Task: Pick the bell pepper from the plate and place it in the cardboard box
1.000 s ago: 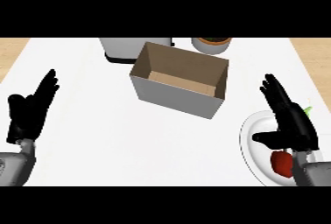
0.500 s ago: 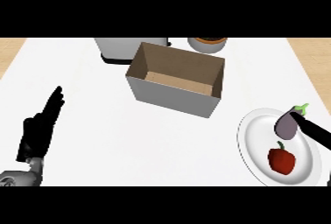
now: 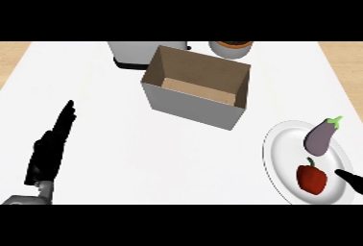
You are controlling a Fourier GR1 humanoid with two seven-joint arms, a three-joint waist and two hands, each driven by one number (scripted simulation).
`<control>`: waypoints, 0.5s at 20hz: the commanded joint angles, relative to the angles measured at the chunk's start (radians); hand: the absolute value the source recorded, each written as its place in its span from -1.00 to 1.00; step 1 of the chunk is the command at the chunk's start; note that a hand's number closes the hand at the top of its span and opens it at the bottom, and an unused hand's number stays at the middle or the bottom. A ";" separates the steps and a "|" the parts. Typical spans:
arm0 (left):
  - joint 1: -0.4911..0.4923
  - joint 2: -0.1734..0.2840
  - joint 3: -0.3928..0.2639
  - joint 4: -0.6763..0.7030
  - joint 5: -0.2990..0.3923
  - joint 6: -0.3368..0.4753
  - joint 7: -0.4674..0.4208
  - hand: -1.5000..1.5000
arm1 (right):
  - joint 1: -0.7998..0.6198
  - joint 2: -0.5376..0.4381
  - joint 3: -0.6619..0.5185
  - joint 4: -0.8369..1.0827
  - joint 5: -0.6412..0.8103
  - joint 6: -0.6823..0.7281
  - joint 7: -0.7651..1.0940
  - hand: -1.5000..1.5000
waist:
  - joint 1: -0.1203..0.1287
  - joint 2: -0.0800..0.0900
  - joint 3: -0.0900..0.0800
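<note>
A red bell pepper (image 3: 312, 178) lies on the white plate (image 3: 279, 150) at the lower right, just below a purple eggplant (image 3: 321, 137). Only a black fingertip of my right hand (image 3: 349, 178) shows at the right edge, close beside the pepper and over the plate. The open cardboard box (image 3: 198, 86) stands upper middle, tilted a little, with nothing inside. My left hand (image 3: 51, 150) rests open at the lower left, fingers straight and pointing up, holding nothing.
A grey appliance (image 3: 135, 54) stands behind the box at the back. A round container with an orange rim (image 3: 231, 48) sits at the back right. The wooden floor shows past both counter edges.
My right hand has drawn back down and to the right, uncovering the eggplant and pepper; only a fingertip remains in view. The left hand turned edge-on and sank slightly.
</note>
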 commanded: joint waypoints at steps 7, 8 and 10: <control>0.011 0.003 0.001 -0.037 -0.008 -0.007 0.004 0.00 | 0.089 -0.300 0.147 -0.215 0.019 0.438 0.513 -1.00 | 0.022 0.002 -0.001; 0.001 -0.036 -0.034 -0.017 -0.035 0.018 0.000 0.00 | 0.054 -0.274 0.207 -0.224 0.033 0.452 0.585 -1.00 | 0.030 0.006 -0.001; -0.003 -0.010 -0.018 -0.011 -0.026 -0.015 0.004 0.00 | 0.018 -0.270 0.221 -0.319 0.013 0.489 0.707 -1.00 | 0.021 0.003 0.001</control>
